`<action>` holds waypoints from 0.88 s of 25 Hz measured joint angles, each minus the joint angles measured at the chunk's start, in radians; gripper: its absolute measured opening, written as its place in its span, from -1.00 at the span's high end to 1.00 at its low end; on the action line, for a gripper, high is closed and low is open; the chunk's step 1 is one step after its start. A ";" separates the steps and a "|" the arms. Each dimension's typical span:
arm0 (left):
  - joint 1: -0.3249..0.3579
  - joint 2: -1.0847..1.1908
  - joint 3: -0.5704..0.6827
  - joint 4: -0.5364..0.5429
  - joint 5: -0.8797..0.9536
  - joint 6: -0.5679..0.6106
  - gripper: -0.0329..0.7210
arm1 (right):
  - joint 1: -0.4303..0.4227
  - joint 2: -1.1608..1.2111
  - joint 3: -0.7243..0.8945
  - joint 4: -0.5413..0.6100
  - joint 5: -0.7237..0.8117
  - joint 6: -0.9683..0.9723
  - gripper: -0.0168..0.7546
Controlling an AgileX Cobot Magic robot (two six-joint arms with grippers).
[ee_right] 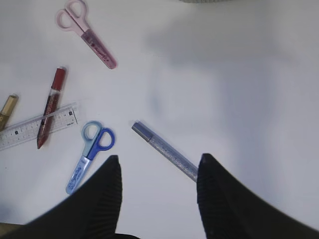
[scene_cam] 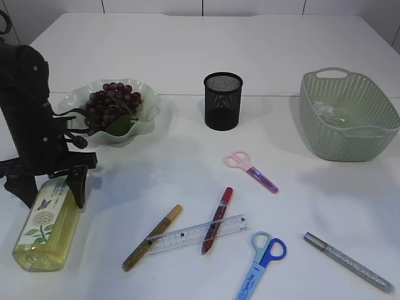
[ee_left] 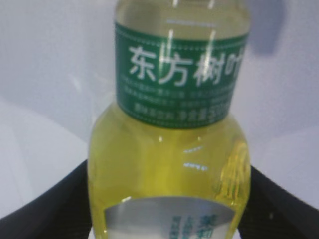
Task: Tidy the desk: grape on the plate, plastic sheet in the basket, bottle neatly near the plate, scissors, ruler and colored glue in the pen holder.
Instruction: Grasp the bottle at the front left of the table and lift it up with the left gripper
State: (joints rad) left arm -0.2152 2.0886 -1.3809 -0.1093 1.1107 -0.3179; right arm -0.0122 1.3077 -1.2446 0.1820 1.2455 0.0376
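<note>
Grapes (scene_cam: pixel 110 104) lie on the green plate (scene_cam: pixel 145 100); that item is done. A clear plastic sheet (scene_cam: pixel 331 112) appears to rest inside the green basket (scene_cam: pixel 325 134); judged done. The black mesh pen holder (scene_cam: pixel 222 100) looks empty, though its interior is hard to read.

Outstanding on the surface (scene_cam: pixel 187 50): pink scissors (scene_cam: pixel 252 170), blue scissors (scene_cam: pixel 261 264), the clear ruler (scene_cam: pixel 197 235), a red glue pen (scene_cam: pixel 217 220) lying across the ruler, a gold glue pen (scene_cam: pixel 152 237) just beside the ruler's left end, and a silver glue pen (scene_cam: pixel 347 262) well apart at the right. None is in the holder.

The bottle (scene_cam: pixel 48 224) lies on its side at the front left, below the plate, not yet stood up. The left claw (scene_cam: pixel 47 184) straddles it near the cap end, jaws apart on either side; whether they press the bottle cannot be told.

The right claw (ee_right: pixel 158 172) hangs above the silver glue pen and blue scissors, jaws apart, holding nothing.
</note>
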 joint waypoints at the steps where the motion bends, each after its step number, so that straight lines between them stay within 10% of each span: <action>1: 0.000 0.000 0.000 0.000 0.000 0.000 -0.62 | 0.000 0.000 0.000 0.000 0.000 0.000 -0.07; 22: -0.004 0.000 -0.007 0.028 0.010 0.009 -0.15 | 0.000 0.000 0.000 0.000 0.000 0.000 -0.07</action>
State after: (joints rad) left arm -0.2194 2.0886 -1.3875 -0.0812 1.1204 -0.3085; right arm -0.0122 1.3077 -1.2446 0.1820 1.2455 0.0376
